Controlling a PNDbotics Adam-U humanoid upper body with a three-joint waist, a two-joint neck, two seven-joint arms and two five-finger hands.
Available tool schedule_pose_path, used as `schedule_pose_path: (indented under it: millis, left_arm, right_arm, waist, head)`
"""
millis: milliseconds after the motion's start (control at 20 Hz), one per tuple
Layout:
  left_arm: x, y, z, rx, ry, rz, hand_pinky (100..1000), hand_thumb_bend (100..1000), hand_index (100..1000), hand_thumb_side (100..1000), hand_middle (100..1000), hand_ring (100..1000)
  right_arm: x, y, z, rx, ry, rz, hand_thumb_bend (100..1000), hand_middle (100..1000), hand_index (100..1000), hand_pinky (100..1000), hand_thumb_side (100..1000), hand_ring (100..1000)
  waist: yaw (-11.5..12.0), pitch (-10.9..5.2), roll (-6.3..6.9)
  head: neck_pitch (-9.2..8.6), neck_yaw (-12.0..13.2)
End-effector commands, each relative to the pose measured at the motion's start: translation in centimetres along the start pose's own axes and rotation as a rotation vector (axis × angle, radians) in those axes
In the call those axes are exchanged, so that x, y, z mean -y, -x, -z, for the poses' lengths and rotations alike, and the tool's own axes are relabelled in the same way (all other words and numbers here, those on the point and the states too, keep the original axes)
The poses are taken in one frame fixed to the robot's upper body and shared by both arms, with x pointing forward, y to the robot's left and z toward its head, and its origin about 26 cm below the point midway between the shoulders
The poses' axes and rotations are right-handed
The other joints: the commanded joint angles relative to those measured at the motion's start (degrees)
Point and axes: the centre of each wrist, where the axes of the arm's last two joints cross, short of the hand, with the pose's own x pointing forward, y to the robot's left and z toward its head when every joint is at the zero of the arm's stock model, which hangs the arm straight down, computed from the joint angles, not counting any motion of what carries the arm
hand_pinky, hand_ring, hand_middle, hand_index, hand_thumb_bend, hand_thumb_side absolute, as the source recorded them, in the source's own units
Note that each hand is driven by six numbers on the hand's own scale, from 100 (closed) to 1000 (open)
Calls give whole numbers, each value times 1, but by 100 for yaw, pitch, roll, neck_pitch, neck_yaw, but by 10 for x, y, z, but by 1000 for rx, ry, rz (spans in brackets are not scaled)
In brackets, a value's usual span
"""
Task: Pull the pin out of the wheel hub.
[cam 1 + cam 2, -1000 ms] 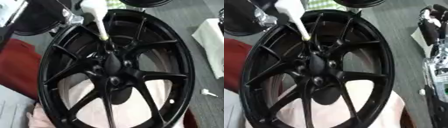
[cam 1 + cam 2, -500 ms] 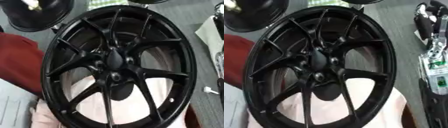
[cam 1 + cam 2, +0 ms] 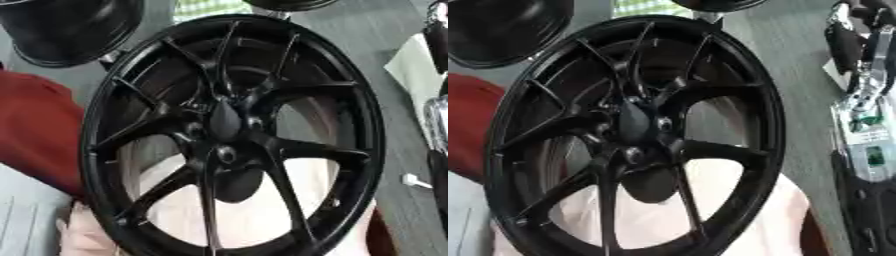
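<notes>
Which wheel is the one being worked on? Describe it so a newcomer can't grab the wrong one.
Look to the middle of the scene: the large black wheel fills most of the view, lying over pale cloth with a red cloth at its left. Another black rim sits at the upper left, cut off by the picture's edge. Only the central wheel shows its full face, with thin spokes fanning out from its hub.

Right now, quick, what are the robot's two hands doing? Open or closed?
Left hand: not in either view.
Right hand: the hand and arm show at the right edge beside the wheel; hand state cannot be told.
</notes>
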Motion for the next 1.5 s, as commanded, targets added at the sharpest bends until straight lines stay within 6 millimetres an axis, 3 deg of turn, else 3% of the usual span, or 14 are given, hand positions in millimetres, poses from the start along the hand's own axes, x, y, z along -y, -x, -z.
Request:
schedule_pose_path:
  millis: [50, 100, 150, 200, 300, 400, 750, 1250, 1500]
  left_arm:
    - [-9, 4, -22, -48, -68, 65, 655, 100, 712, 263, 504, 606]
    - [-1, 11, -29, -72, -71, 58, 663, 100, 746, 261, 525, 623]
    - [6, 19, -36, -104, -71, 55, 686, 100, 792, 383, 574, 665]
    - [11, 25, -42, -137, -72, 61, 718, 100, 841, 621, 635, 716]
    - [22, 35, -51, -190, -70, 90, 783, 100, 908, 984, 731, 783]
    - [32, 44, -58, -251, -40, 120, 802, 144, 925, 1000, 756, 801]
    - [53, 54, -67, -355, -75, 133, 760, 100, 841, 979, 686, 755]
    - [63, 39, -53, -269, -108, 47, 711, 100, 802, 797, 610, 694]
    - [84, 17, -35, -128, -131, -52, 675, 100, 774, 745, 570, 650]
  right_arm:
    - [7, -12, 5, 46, 17, 6, 100, 745, 846, 873, 546, 959]
    - [7, -12, 5, 45, 18, 7, 100, 745, 846, 873, 546, 959]
    - [7, -12, 5, 44, 19, 7, 100, 745, 846, 873, 546, 958]
    - [6, -12, 5, 44, 18, 8, 100, 745, 846, 873, 545, 958]
    - [6, -12, 5, 44, 17, 10, 100, 745, 846, 873, 544, 958]
    - [6, -12, 5, 44, 17, 10, 100, 745, 846, 873, 544, 958]
    - [7, -12, 4, 42, 19, 10, 100, 745, 846, 873, 544, 957]
    - [6, -12, 4, 43, 15, 14, 100, 745, 847, 873, 544, 957]
    - [5, -12, 3, 43, 9, 15, 100, 745, 847, 873, 543, 956]
  waist:
    - [5, -236, -57]
    - [1, -232, -67]
    - [0, -230, -76]
    - [-1, -229, -85]
    - [-6, -227, -104]
    - [-14, -228, -116]
    - [-13, -225, -135]
    - [-21, -215, -140]
    - [-20, -209, -162]
  head:
    - [-76, -33]
    - [-83, -44]
    - [-82, -54]
    - [-83, -61]
    - [-93, -74]
    - [-100, -66]
    - [-112, -52]
    - [-122, -35]
    - [-132, -16]
